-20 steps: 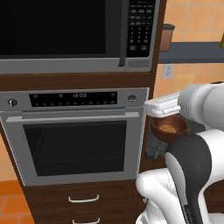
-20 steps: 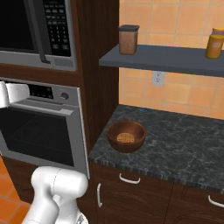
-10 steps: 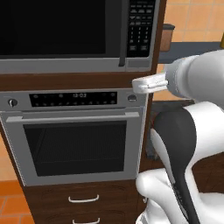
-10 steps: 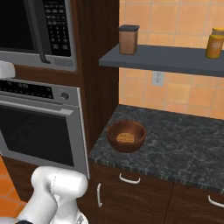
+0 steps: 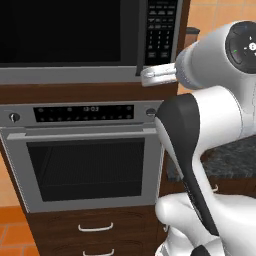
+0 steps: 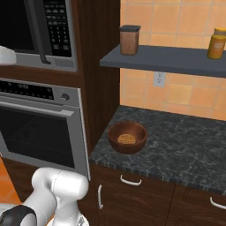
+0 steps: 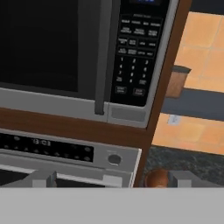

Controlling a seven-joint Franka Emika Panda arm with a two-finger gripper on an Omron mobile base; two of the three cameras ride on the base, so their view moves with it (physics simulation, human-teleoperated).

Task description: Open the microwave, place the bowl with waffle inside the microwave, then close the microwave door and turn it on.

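The microwave door (image 5: 65, 37) is shut. The gripper (image 7: 111, 178), jaws spread and empty, hangs before the microwave (image 5: 85, 155). The bowl with waffle (image 6: 127, 137) sits near the table's (image 6: 185, 150) front-left corner.

Flat, even rendered light all round — no glare or hard shadows, just the dark microwave door (image 5: 60, 32) glass going near black, and everything looks a bit soft and low-res.

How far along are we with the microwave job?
Nothing is done yet. The microwave door is shut, and the bowl with waffle sits on the counter. The open gripper is empty and faces the door handle. Opening, loading, closing and starting remain.
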